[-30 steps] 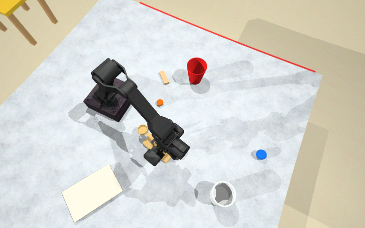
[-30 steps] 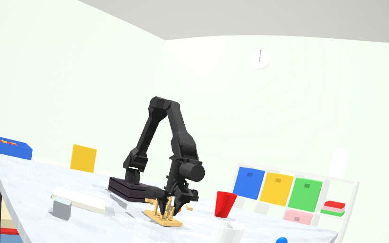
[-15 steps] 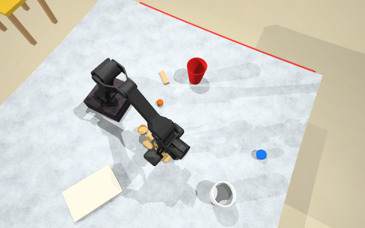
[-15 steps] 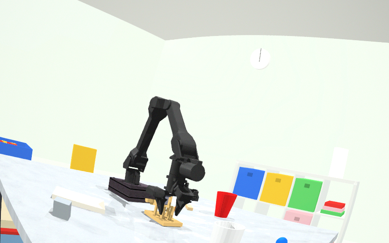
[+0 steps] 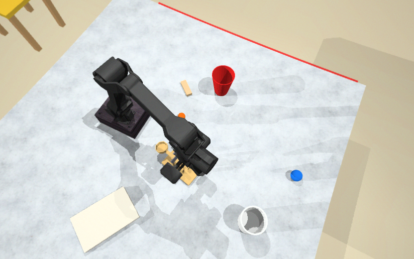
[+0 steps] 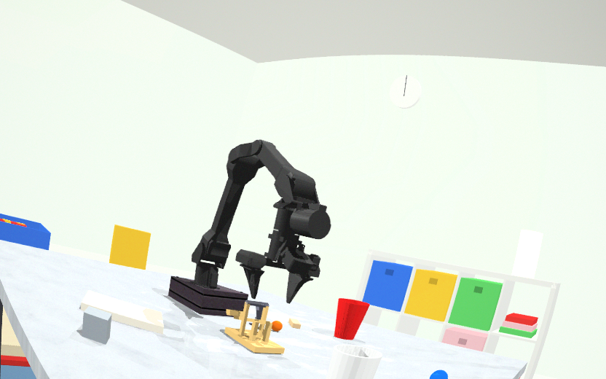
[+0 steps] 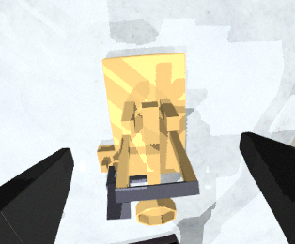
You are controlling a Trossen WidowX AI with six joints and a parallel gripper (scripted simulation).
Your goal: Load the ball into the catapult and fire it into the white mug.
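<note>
Tool [image 5: 182, 166] [image 6: 272, 299] [image 7: 158, 148], one: you are seeing its fingers standing wide open, as good as fully spread, and holding nothing; they are pointing down above the catapult [image 5: 188, 175] [image 6: 267, 346] [image 7: 149, 75], one to either side of it in the wrist view.

Catapult, pale wood, one: it is standing upright on the tabletop [image 5: 41, 145] [image 6: 36, 283] [image 7: 32, 94], its round cup [image 5: 161, 142] [image 7: 156, 216] pointing toward the arm's dark base [image 5: 134, 130] [image 6: 206, 305] in your top view. A dark crossbar [image 6: 257, 304] [image 7: 156, 190] is spanning its frame.

Balls, two: the orange ball [image 5: 181, 115] [image 6: 277, 325] is lying on the tabletop near the catapult, outside its cup, and is partly hiding behind the arm in your top view. The blue ball [image 5: 296, 175] [image 6: 438, 374] is resting well apart from it.

White mug [image 5: 241, 225] [image 6: 355, 363], one: standing upright, mouth up, nearer the blue ball than the orange one.

Sundries: you are also looking at a red cup [image 5: 222, 85] [image 6: 349, 320] standing upright, a small wooden block [image 5: 186, 88] [image 6: 294, 323] lying near it, a cream slab [image 5: 104, 219] [image 6: 122, 310] lying flat, and a grey block [image 6: 97, 325] sitting beside the slab.
</note>
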